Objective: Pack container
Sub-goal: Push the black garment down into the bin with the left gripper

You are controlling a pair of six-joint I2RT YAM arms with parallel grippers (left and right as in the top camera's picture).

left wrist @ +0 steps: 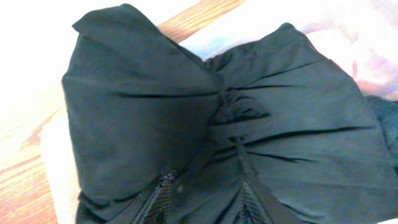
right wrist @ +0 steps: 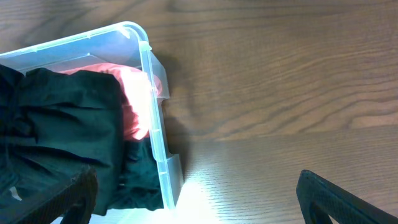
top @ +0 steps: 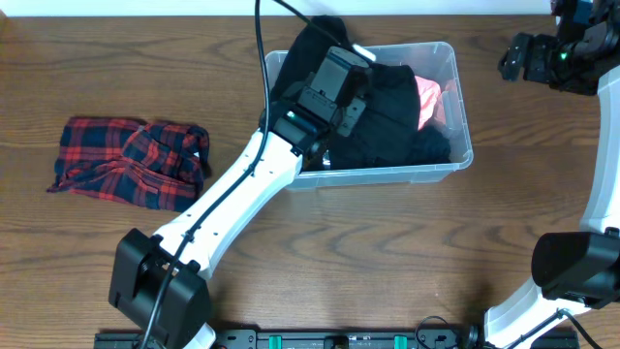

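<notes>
While the container sits mid-table under our left gripper, we judge it light, slick and flexible, best held by its rim. Its jaws are over black cloth, and we cannot tell if they hold it; our right gripper gapes empty.

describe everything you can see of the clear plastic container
The container is a clear, colourless rectangular plastic bin with rounded corners and a rimmed edge. It stands upright and open-topped on the wooden table. A black garment fills most of it and spills over the far rim, with pink cloth at its right end. The left gripper is above the garment inside it.
</notes>
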